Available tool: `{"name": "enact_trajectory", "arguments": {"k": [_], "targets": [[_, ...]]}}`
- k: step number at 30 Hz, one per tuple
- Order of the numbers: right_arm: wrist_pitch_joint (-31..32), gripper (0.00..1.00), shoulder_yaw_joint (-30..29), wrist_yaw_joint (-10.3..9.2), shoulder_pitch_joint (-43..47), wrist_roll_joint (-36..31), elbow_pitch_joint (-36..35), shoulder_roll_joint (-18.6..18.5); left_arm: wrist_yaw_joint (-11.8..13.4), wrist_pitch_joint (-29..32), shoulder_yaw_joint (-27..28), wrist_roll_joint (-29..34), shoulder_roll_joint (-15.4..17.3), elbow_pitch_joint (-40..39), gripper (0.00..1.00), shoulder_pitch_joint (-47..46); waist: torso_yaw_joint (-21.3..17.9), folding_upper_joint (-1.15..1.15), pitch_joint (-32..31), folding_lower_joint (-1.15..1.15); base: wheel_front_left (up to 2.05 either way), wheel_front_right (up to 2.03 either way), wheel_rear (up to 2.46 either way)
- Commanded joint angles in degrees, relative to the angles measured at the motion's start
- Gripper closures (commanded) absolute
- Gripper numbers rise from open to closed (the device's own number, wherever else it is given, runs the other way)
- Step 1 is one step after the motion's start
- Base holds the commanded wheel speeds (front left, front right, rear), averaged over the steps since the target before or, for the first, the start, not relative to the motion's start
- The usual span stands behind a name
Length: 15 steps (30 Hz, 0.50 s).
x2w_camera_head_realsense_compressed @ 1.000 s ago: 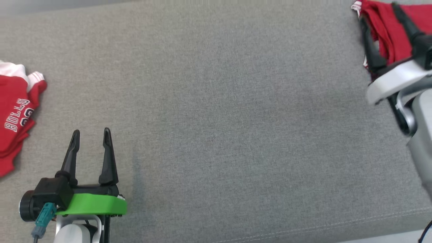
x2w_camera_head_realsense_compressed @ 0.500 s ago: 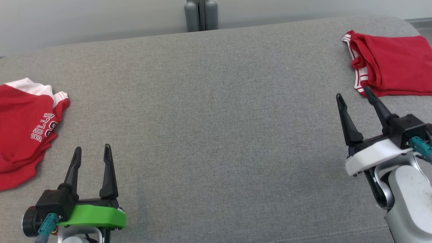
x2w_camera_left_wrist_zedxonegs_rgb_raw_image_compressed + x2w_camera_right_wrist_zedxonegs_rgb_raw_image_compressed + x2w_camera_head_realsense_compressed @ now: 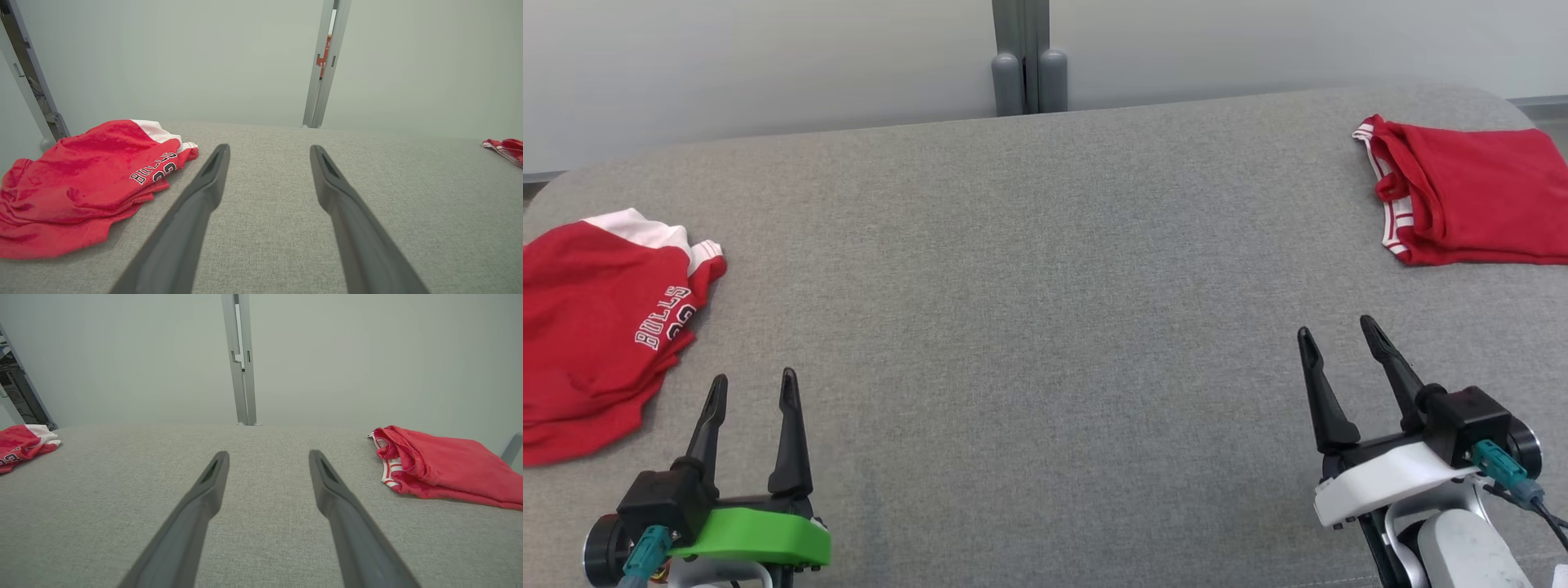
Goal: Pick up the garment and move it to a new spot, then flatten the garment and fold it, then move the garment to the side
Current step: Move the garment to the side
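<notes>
Crumpled red Bulls-lettered jersey (image 3: 596,359) is lying at left edge of grey fabric surface (image 3: 1045,286), long axis slanting near-left to far-right | left gripper (image 3: 752,377) is hovering near, to its right, jaws spread, empty (nearer arm) | right gripper (image 3: 1335,327) is gaping empty, well apart.

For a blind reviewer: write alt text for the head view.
Two red garments lie at opposite ends of a grey cushioned surface: a crumpled Bulls garment at left, a folded garment at right. The left gripper and right gripper hover open and empty.
</notes>
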Motion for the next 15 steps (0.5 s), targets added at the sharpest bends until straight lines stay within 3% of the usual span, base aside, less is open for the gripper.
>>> {"name": "enact_trajectory", "arguments": {"k": [1,15], "targets": [[-0.2,0.0,-0.6,-0.12,1.2,-0.5,-0.6,0.5,-0.1,0.0,0.1,0.6,0.0,0.3,0.0,0.7,0.6,0.0,-0.5,0.0,0.0,0.0,0.0],[-0.4,0.0,-2.8,-0.12,5.7,-1.5,-1.3,3.4,-0.5,0.0,0.2,0.7,0.3,2.0,0.0,2.1,1.4,0.0,-3.0,0.0,0.0,0.0,0.0]]}}
